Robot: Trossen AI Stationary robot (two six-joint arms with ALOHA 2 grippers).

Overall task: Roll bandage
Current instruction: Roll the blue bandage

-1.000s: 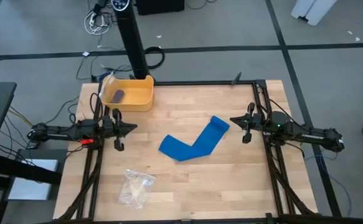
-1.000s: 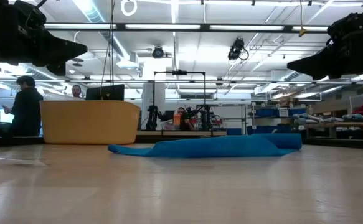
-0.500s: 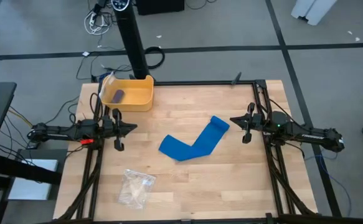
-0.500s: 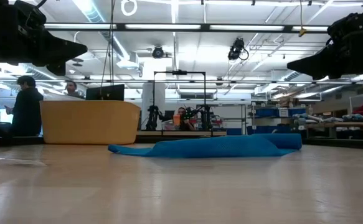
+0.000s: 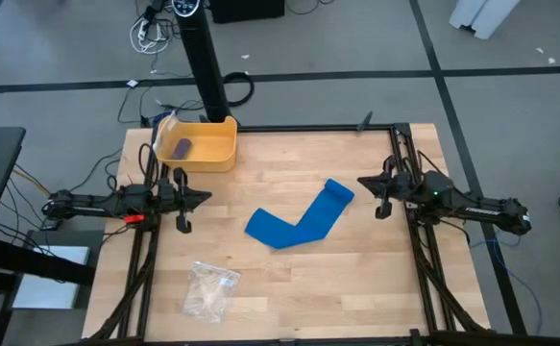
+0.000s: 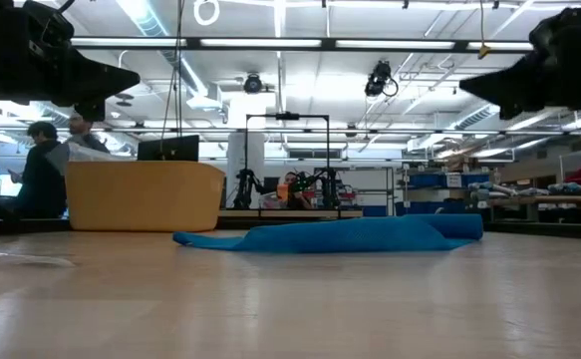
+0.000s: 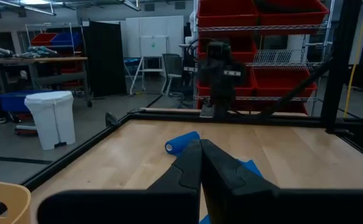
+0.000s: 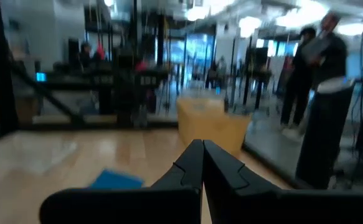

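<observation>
High view showed the bandage lying mid-table as a bent flat strip, one end partly rolled toward the right tool. Right tool hung just beside that rolled end; left tool well apart from the bandage, opposite side. Both tools pinched closed, empty. Risk: closed fingers would push the limp fabric, skidding or unrolling it; the bend could roll crooked.

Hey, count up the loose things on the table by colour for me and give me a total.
Blue: 1, the bandage, lying mostly unrolled
Yellow: 1, the bin at the far left corner
Dark purple: 1, the small block inside the bin
Clear: 1, the crinkled plastic bag near the front edge
Total: 4
</observation>
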